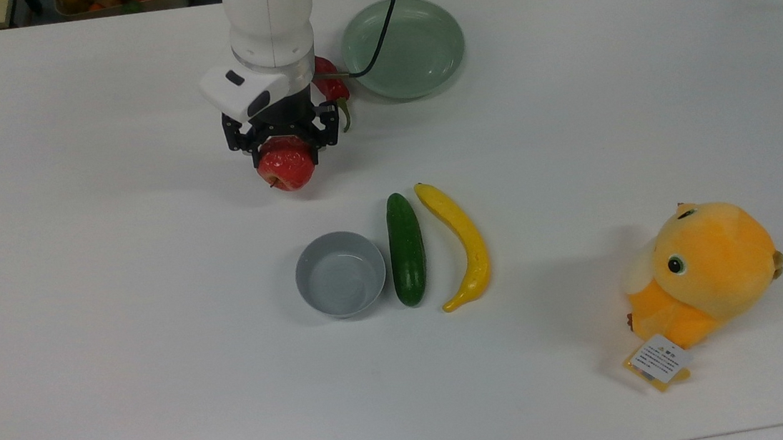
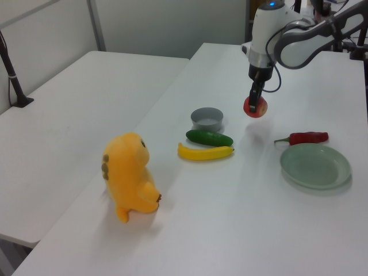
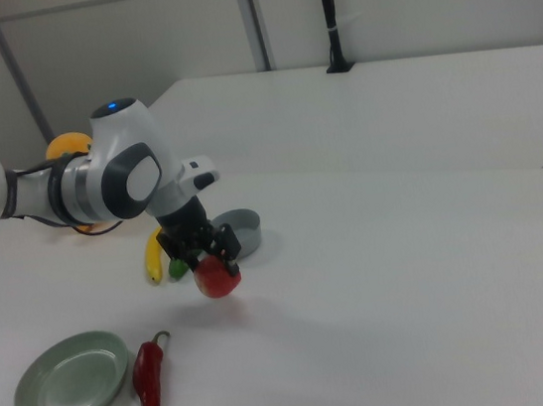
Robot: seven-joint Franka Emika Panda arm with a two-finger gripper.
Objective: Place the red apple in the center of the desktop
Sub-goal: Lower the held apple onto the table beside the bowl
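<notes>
One red apple [image 1: 285, 169], clamped in the pincer [image 1: 282, 146], above the desktop [image 1: 120, 311].

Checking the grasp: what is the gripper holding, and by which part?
The gripper holds the red apple by its upper sides, clear above the desktop.

Cucumber [image 1: 406, 249] lies between bowl [image 1: 340, 274] and banana [image 1: 460, 242].

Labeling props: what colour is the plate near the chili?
Pale green plate, beside the red chili; clearest in the top view.
</notes>
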